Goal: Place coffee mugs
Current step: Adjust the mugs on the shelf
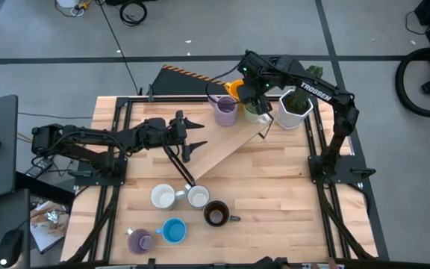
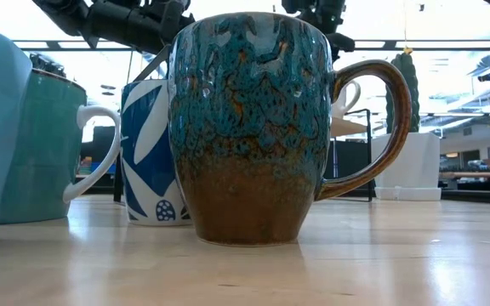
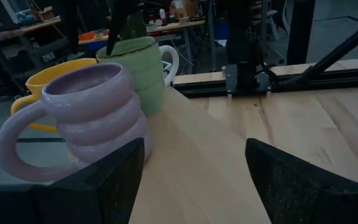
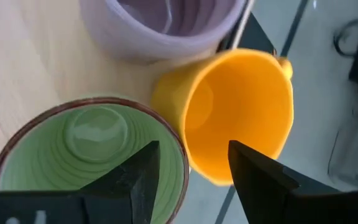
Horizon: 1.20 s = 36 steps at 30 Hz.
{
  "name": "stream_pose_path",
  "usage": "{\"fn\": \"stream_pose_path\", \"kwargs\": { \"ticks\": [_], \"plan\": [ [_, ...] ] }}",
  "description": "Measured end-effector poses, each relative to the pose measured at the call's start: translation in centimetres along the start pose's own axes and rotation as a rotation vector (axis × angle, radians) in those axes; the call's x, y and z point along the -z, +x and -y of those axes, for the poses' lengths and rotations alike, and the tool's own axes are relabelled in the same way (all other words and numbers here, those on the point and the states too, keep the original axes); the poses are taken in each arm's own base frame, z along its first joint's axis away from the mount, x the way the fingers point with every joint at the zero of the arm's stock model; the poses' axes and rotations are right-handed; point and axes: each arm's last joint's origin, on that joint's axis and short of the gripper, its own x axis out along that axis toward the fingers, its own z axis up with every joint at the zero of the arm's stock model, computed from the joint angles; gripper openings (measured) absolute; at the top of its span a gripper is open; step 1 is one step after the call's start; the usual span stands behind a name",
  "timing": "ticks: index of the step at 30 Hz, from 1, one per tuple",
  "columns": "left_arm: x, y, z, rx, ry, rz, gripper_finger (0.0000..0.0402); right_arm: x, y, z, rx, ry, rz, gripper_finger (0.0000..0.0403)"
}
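Three coffee mugs stand together at the far end of a slanted pale board: a ribbed purple one, an orange one and a green one. My right gripper hangs open above them, pointing steeply down. One finger is over the green mug's opening, the other over the orange mug. My left gripper waits open and level at mid-table, facing the purple mug. Near the front edge stand two white mugs, a dark brown one, a blue one and a purple one.
A white angular pot with a cactus stands right of the far mugs, close under my right arm. Black frame rails run along the table's sides. The low view is filled by the brown-and-teal mug and its neighbours.
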Motion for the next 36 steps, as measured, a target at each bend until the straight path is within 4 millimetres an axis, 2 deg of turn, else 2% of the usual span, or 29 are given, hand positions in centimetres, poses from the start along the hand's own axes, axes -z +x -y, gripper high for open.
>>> {"fn": "stream_pose_path", "kwargs": {
  "ticks": [6,16,36],
  "plan": [
    [0.0,0.0,0.0,0.000,0.000,0.000,0.0286,-0.1,0.4,-0.1,-0.017,-0.096,0.028,0.0185],
    [0.0,0.0,0.0,0.000,-0.002,0.000,0.0286,0.1,2.5,-0.6,-0.048,-0.110,-0.002,0.0172],
    [0.0,0.0,0.0,0.000,-0.007,0.000,0.0286,-0.2,2.4,-1.6,-0.091,-0.085,-0.051,0.0169]
  ]
}}
